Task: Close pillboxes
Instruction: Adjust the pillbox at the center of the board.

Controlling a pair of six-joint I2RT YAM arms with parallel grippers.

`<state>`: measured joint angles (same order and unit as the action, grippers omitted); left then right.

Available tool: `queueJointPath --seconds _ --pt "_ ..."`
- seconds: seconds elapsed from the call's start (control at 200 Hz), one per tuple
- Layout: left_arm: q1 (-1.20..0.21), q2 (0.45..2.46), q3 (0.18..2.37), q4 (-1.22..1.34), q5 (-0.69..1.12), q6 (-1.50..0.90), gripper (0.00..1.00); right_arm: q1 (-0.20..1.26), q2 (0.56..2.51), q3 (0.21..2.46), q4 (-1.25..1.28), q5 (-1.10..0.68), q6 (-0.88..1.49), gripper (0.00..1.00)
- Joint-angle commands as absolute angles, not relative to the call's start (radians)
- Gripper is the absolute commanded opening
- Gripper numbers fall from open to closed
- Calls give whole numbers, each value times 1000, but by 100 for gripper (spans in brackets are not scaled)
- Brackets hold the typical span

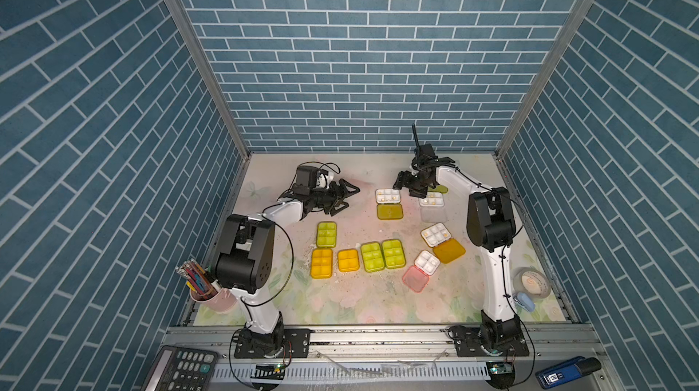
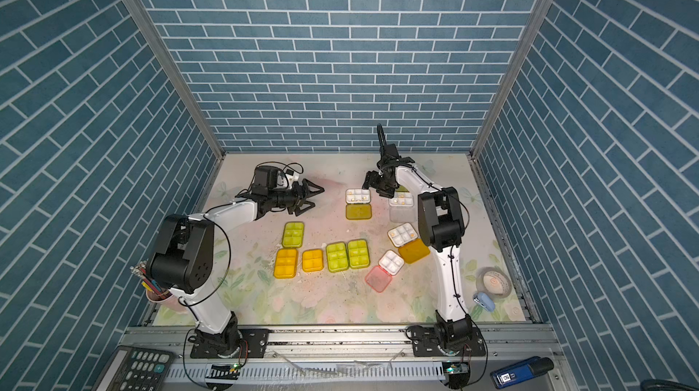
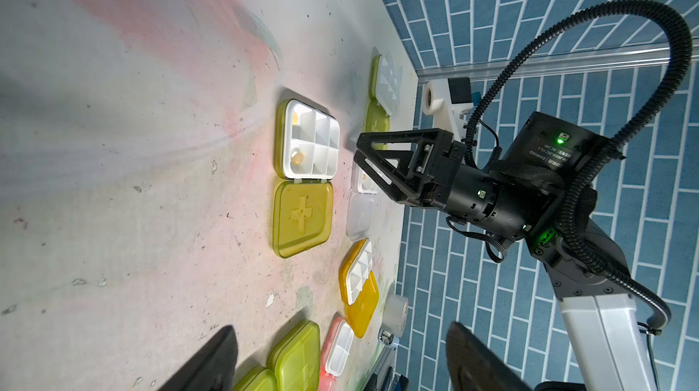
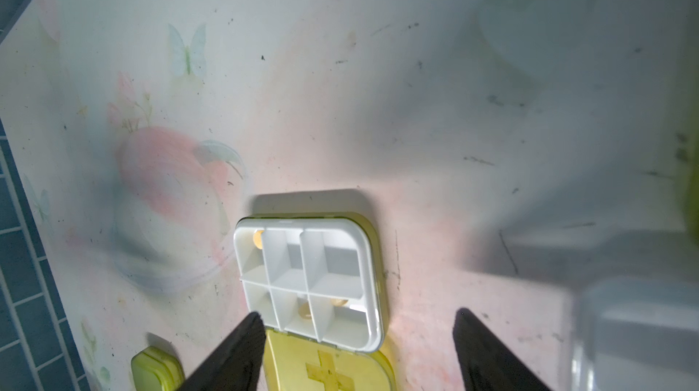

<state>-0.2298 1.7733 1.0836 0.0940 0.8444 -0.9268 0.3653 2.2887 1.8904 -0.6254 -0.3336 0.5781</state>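
Right claw [image 4: 358, 315] (fingers spread, empty) hangs over the rear-centre pillbox [image 4: 310, 275], a white compartmented plastic tray w/ translucent olive-green hinged lid [image 4: 333, 370] flopped flat on the floral table [image 4: 378, 86]: prob. light, stiff, slippery, so nudge the lid's free edge; left claw [image 1: 346, 202] likewise released, idle.

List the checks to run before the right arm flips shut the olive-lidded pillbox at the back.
1. Right tool open and empty: ok.
2. Right tool aimed at the olive-lidded pillbox: ok.
3. Its lid flat open, nothing lying on it: ok.
4. A fingertip touching that lid: cannot tell.
5. Left tool open, apart from that box: ok.
6. Clear-lidded pillbox apart from it: ok.
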Motion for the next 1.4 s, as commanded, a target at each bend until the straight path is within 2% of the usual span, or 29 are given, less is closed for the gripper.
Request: queueJointPath --seconds 0.0,0.545,1.145,1.395 --pt "-232 1766 1106 81 860 -912 87 365 2332 1921 -612 -371 618 79" --pt "-230 1788 1112 74 865 -912 87 425 2486 2104 -642 -470 649 74" --pt "-230 1804 1108 74 855 -910 87 526 2428 2082 -587 -715 591 71" --pt "-257 1829 1128 17 829 -861 87 517 2205 1926 -638 -516 565 71"
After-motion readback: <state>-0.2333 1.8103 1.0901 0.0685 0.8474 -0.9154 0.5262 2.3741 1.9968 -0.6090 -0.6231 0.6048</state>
